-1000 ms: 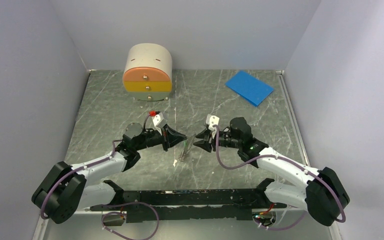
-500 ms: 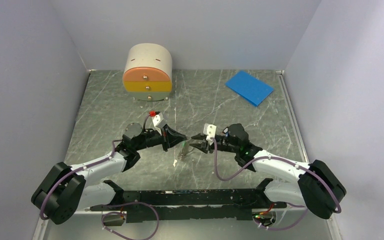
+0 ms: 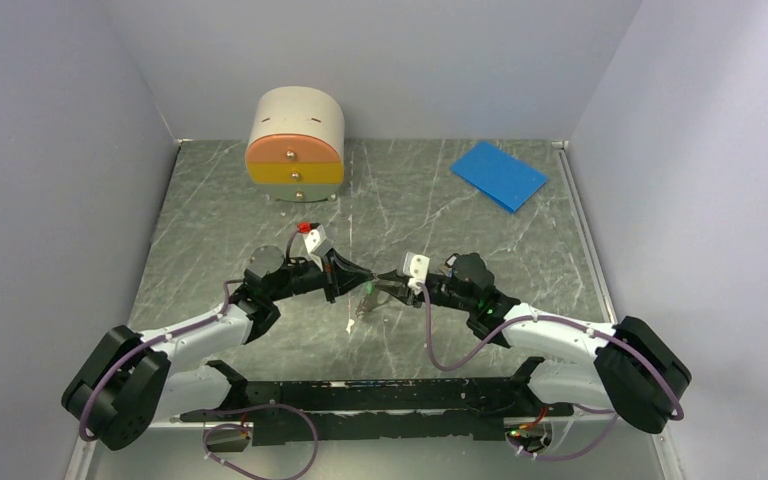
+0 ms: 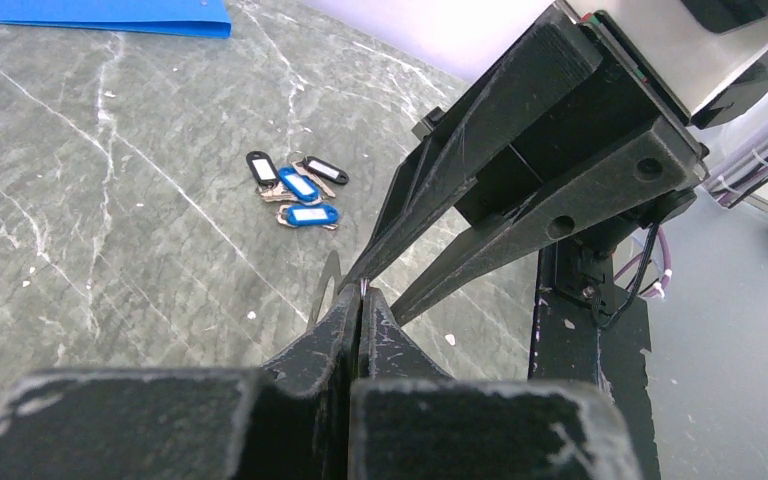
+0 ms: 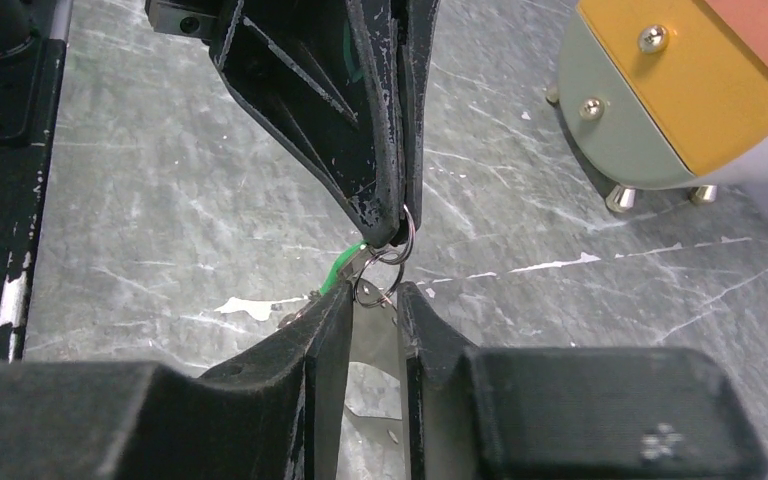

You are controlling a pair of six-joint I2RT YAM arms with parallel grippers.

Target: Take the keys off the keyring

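Left claw (image 5: 393,222) pinches one keyring (image 5: 397,252).

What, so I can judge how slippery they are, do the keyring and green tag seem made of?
The keyring: thin wire loops, grey with bright glints, so likely bare metal. The green tag: even bright colour, smooth with a soft sheen, probably plastic, though too small to be sure.
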